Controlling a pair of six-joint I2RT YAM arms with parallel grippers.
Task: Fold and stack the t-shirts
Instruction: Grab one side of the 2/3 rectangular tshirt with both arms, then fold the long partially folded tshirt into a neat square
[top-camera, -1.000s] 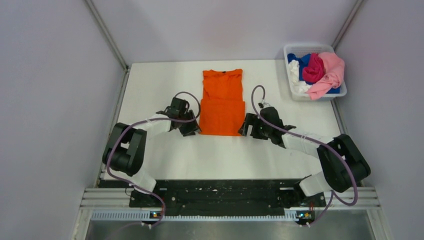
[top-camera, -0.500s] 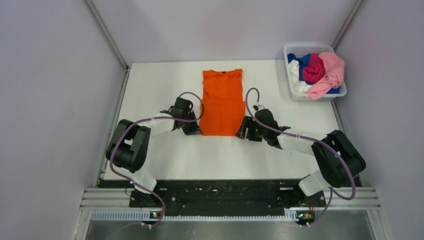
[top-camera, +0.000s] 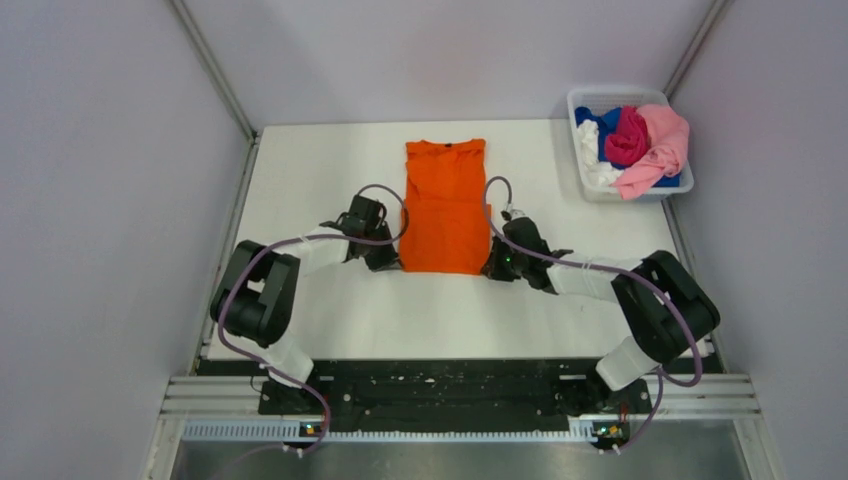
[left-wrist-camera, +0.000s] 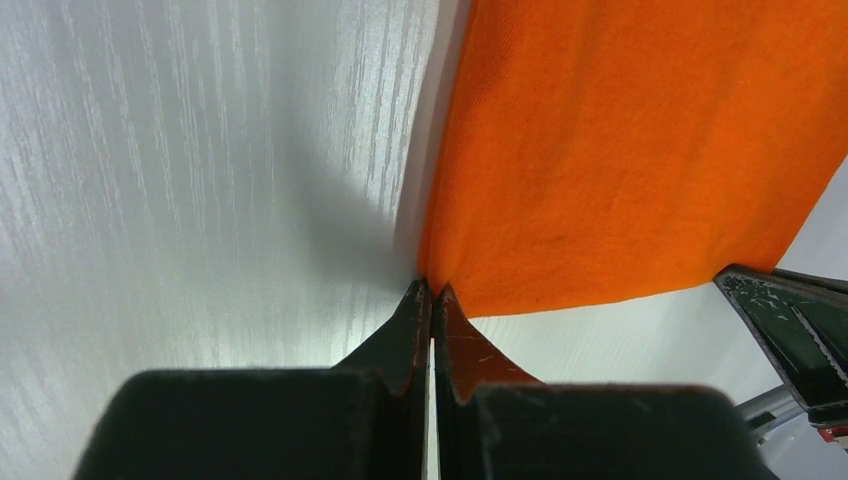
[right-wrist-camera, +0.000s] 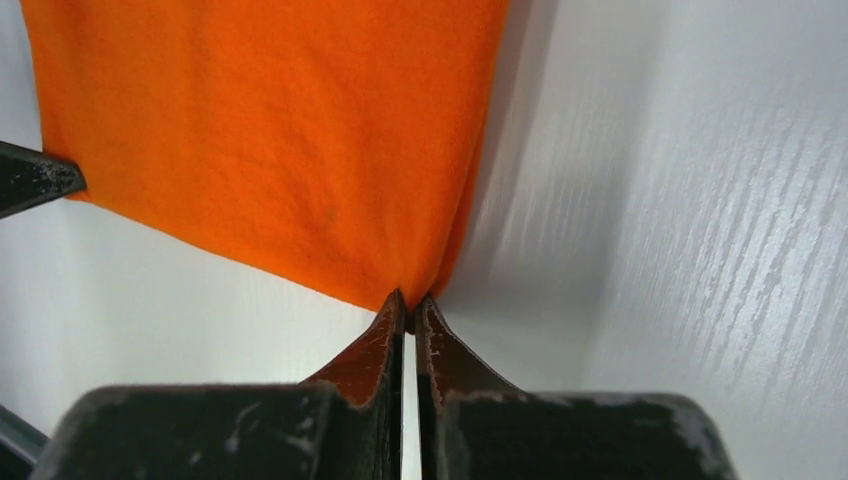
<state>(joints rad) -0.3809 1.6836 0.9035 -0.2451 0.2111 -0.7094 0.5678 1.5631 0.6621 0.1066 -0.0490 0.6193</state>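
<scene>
The white worktop (top-camera: 300, 180) carries the orange t-shirt (top-camera: 445, 200), which lies flat at the frame's centre with its collar toward the top and its sides already folded in narrow. The other t-shirts (top-camera: 660, 140) are heaped in the bin (top-camera: 612, 91) at upper right. The left jaws and the right jaws are each pressed together on a bottom corner of the orange cloth, biting only its very tip. So thin a hold may slip on lifting. If one corner drops, the fold would likely land skewed.
</scene>
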